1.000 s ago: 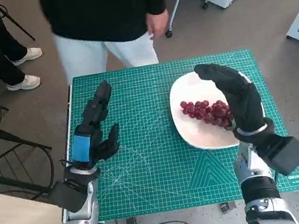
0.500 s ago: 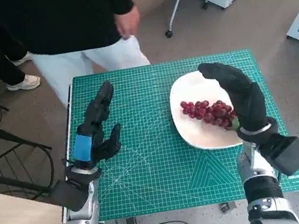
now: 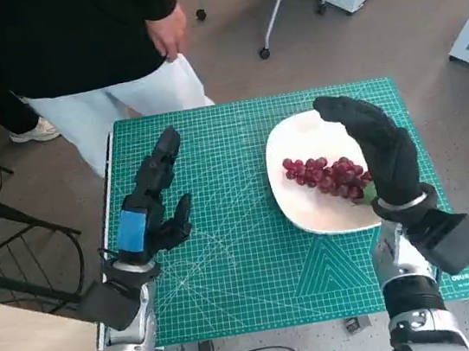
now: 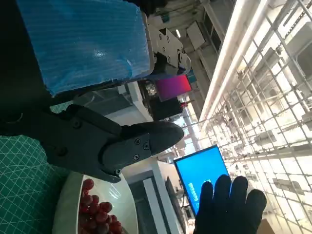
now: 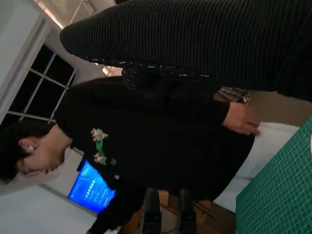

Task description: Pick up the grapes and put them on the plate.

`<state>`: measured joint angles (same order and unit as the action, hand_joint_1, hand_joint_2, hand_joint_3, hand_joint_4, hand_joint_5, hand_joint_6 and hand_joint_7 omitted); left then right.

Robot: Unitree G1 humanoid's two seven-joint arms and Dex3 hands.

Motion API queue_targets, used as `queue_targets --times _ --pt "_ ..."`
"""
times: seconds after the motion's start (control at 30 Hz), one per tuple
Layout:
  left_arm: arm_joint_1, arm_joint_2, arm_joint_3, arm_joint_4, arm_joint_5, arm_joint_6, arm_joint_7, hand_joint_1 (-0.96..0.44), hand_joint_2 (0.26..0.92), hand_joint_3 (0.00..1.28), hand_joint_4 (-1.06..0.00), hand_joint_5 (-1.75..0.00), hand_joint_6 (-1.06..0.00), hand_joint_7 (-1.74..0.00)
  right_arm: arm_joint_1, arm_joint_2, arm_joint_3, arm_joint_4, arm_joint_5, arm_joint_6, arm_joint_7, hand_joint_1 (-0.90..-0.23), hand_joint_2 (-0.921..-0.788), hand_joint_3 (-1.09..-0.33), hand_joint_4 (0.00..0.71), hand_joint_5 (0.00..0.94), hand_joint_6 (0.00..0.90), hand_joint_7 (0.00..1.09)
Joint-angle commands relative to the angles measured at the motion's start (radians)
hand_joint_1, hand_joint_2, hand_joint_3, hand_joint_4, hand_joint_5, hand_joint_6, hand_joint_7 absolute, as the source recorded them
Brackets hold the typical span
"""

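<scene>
Your right hand point(image 3: 380, 155) was found raised above the 3 o'clock side of the white plate point(image 3: 309, 209), its gloved fingers loosely spread and curving over toward 12 o'clock, with nothing in its grasp; whether the heel of the glove touched the fruit could not be determined from overhead. You had the grapes point(image 3: 326, 176) lying on the plate, a dark red bunch stretched across its middle, with the end toward 3 o'clock tucked under the glove. The plate sat on the green cutting mat point(image 3: 247, 261), toward the mat's 2 o'clock quarter. Your left hand point(image 3: 152, 209) was held over the mat's 9 o'clock side, well apart from the plate, blue-taped back showing, fingers extended toward 12 o'clock and thumb standing out to the side, holding nothing. From the left wrist camera you could make out the black fingers point(image 4: 122, 146) apart, the plate rim point(image 4: 63, 204) with the grapes point(image 4: 95, 214) on it, and the gloved right hand point(image 4: 229, 204) beyond. A person point(image 3: 68, 50) in a black top and white trousers stood just off the mat's 11 o'clock corner, one hand point(image 3: 167, 33) hanging down; the right wrist camera showed the same person point(image 5: 146, 141) close by.
</scene>
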<state>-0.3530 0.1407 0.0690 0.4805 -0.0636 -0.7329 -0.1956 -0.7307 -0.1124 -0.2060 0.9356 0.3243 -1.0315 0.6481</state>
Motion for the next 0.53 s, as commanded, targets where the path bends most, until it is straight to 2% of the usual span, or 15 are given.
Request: queue_targets --times 0.03,0.53 --pt "-0.009 -0.003 -0.005 -0.018 0.011 -0.002 0.007 -0.64 0.921 0.60 -0.20 0.00 -0.27 -0.01 0.018 -0.005 0.001 -0.004 -0.008 0.003 -0.005 -0.603 -0.921 -0.653 0.218 0.002 0.019 0.35" --pt "-0.010 -0.003 -0.007 -0.013 0.017 -0.011 0.007 -0.64 0.921 0.60 -0.20 0.00 -0.27 -0.01 0.022 -0.003 0.000 -0.008 0.004 0.004 0.004 -0.599 -0.921 -0.656 0.218 0.001 0.016 0.36"
